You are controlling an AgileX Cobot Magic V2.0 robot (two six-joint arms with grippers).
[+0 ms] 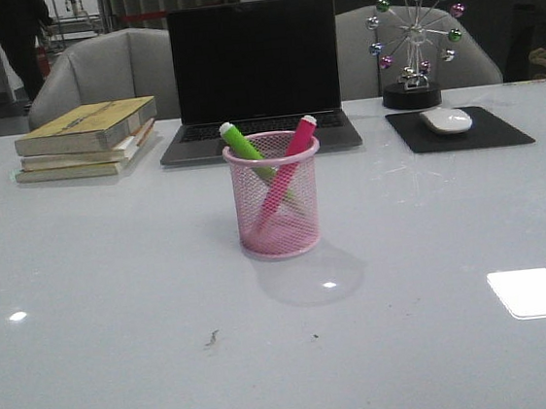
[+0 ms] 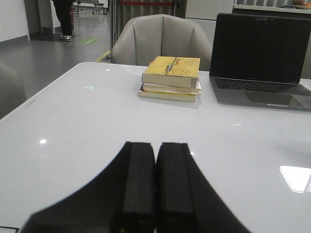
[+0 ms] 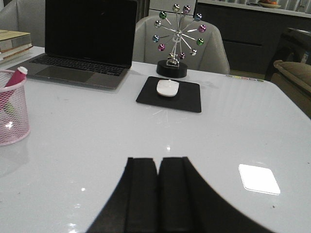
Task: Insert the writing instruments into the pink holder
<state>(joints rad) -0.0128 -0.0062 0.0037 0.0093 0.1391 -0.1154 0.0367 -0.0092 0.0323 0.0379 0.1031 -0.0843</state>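
Note:
The pink holder (image 1: pixel 276 204) stands upright in the middle of the white table, in front of the laptop. Both markers lean crossed inside it: the lime green marker (image 1: pixel 246 148) tips left, the magenta pink marker (image 1: pixel 295 142) tips right. In the right wrist view the pink holder (image 3: pixel 12 111) shows at the frame's edge with the pink marker (image 3: pixel 15 77) poking out. My left gripper (image 2: pixel 155 148) is shut and empty above bare table, far from the cup. My right gripper (image 3: pixel 158 162) is shut and empty too. Neither gripper appears in the front view.
A laptop (image 1: pixel 255 74) sits behind the cup. A stack of books (image 1: pixel 87 138) lies at the back left. At the back right are a black mouse pad (image 1: pixel 461 130) with a white mouse (image 1: pixel 446 120) and a ball ornament (image 1: pixel 414 43). Chairs stand beyond the table.

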